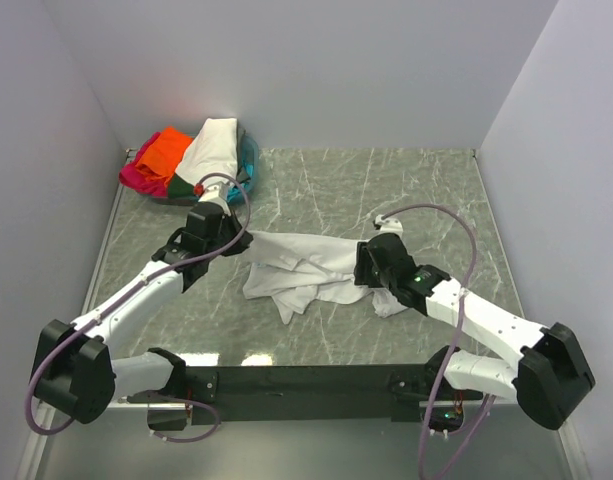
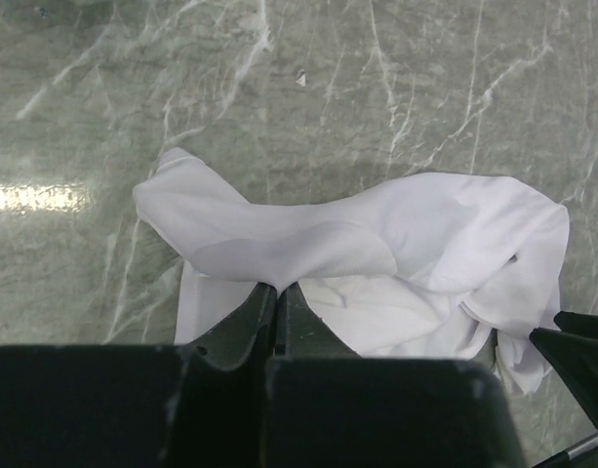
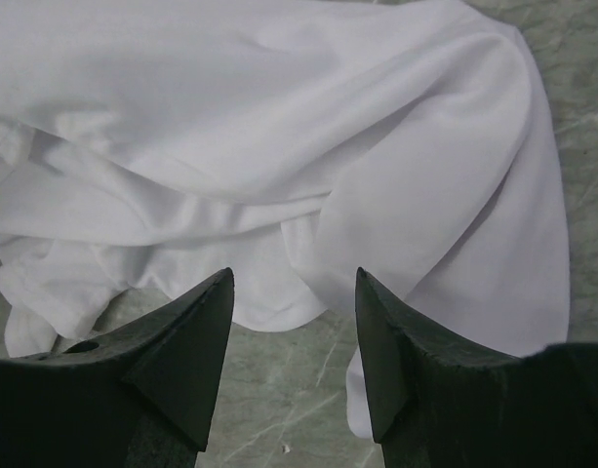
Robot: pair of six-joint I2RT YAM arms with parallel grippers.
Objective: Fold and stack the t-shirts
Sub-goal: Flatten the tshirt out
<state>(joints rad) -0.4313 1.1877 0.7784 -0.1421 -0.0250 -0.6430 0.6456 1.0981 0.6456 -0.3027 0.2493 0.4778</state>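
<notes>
**A:** Left gripper (image 2: 276, 294)?
**B:** Fingers pressed together, pinching an edge of the crumpled plain white cloth t-shirt (image 1: 306, 268), which lies mid-table on the green marble tabletop (image 1: 406, 190).
**A:** Right gripper (image 3: 294, 281)?
**B:** Jaws partly apart, holding nothing, poised over the t-shirt's right end.

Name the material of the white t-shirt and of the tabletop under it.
The white t-shirt: soft, matte cloth, probably a cotton knit; it lies in limp folds and creases. The tabletop: grey-green with white veins, smooth and glossy, with a glare of light on it; marble or a marble-look laminate, cannot tell which.
</notes>
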